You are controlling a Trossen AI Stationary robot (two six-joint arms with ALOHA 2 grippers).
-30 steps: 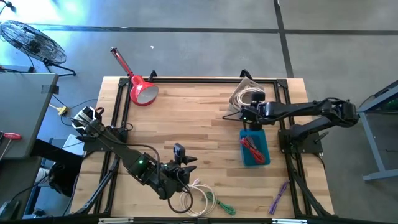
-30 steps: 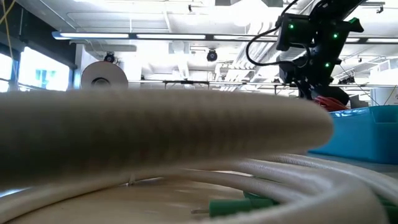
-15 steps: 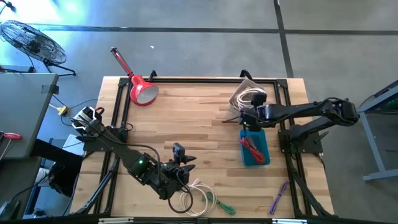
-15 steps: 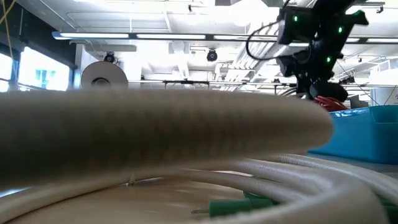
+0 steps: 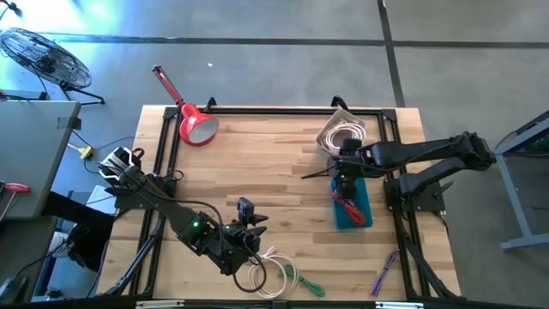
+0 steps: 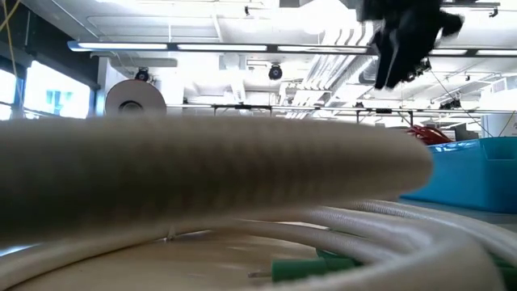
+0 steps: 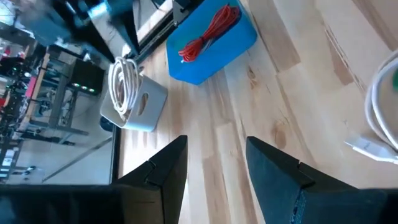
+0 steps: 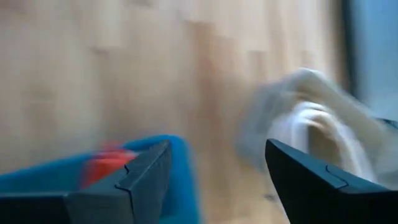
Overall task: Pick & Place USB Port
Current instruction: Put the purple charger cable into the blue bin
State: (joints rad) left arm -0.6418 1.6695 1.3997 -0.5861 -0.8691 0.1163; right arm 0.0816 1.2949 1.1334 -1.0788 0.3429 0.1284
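A coil of white USB cable (image 5: 264, 271) lies near the table's front edge, with a green cable (image 5: 304, 283) beside it. Its loop (image 7: 380, 112) and plug (image 7: 365, 147) show in the left wrist view. My left gripper (image 5: 252, 225) (image 7: 216, 142) hovers open just beyond the coil, with nothing between its fingers. A red cable (image 5: 346, 200) lies in the blue bin (image 5: 364, 213). A white cable (image 5: 345, 132) lies coiled in the grey bin (image 5: 329, 142). My right gripper (image 5: 343, 182) (image 8: 214, 149) is open and empty above the blue bin's far end.
A red scoop-like thing (image 5: 196, 125) lies at the far left. Black frame rails (image 5: 257, 110) run along the table's edges. A purple strip (image 5: 383, 270) lies at the front right. In the low view, the white cable (image 6: 202, 162) close to the camera blocks most of the table.
My right gripper has risen from between the two bins and swung toward the table's near edge, over the blue bin's far end, turning as it went. The red cable has stayed in the blue bin.
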